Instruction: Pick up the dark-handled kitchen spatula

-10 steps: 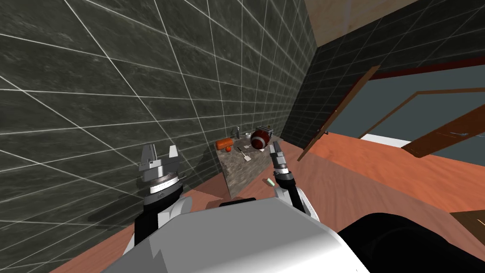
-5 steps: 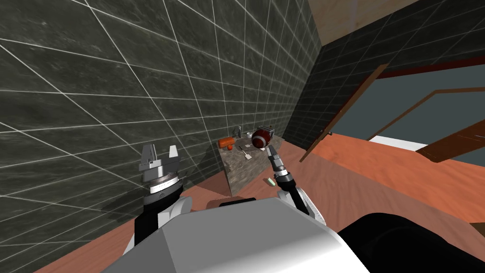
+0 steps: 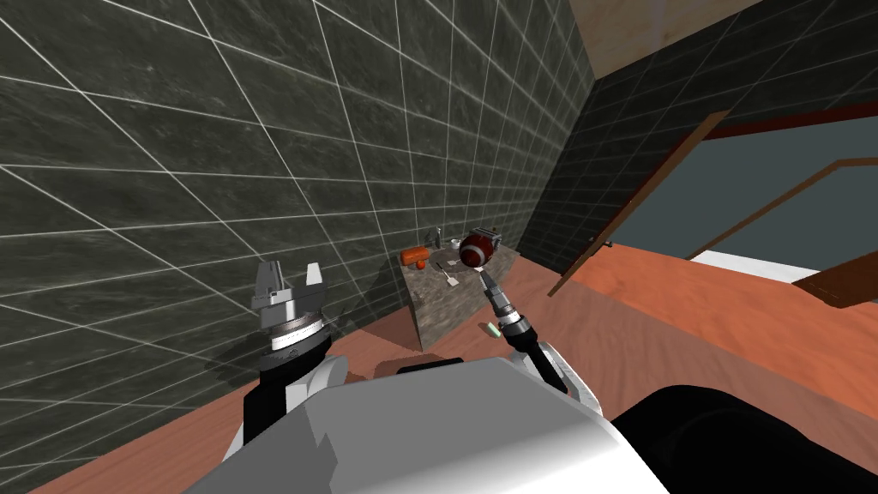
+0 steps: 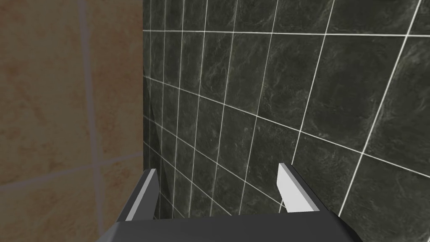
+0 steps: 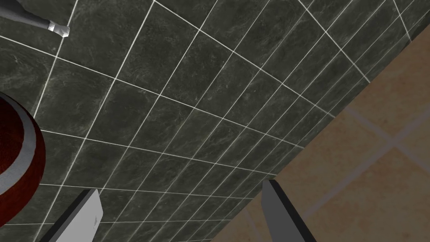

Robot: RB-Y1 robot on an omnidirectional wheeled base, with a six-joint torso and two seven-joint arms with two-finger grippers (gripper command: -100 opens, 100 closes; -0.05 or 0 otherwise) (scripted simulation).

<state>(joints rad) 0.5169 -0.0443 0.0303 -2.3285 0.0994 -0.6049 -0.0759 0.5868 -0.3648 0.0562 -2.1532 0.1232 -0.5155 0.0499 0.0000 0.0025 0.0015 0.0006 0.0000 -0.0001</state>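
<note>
**Spatula [image 3: 447, 276] seen lying on a stone-patterned counter [image 3: 439, 313], right gripper [image 3: 485, 278] held near it.**

The spatula is laid flat on the counter top, its thin dark handle turned toward the dark tiled wall [image 3: 257, 154] and its pale blade toward the robot. Just beside it a dark red ball [image 3: 477, 250] with a white stripe is seen, with a toaster [image 3: 486, 232] behind and an orange object [image 3: 414, 256] at the wall side. The right gripper is stretched out by the counter's edge, below the ball. Its fingers [image 5: 80, 217] are held apart, and the ball is shown close to one of them. A small green object [image 3: 492, 329] is seen on the floor [image 3: 686, 326] at the counter's foot. The left gripper [image 3: 289, 283] is raised beside the wall, fingers apart, well away from the counter.
</note>
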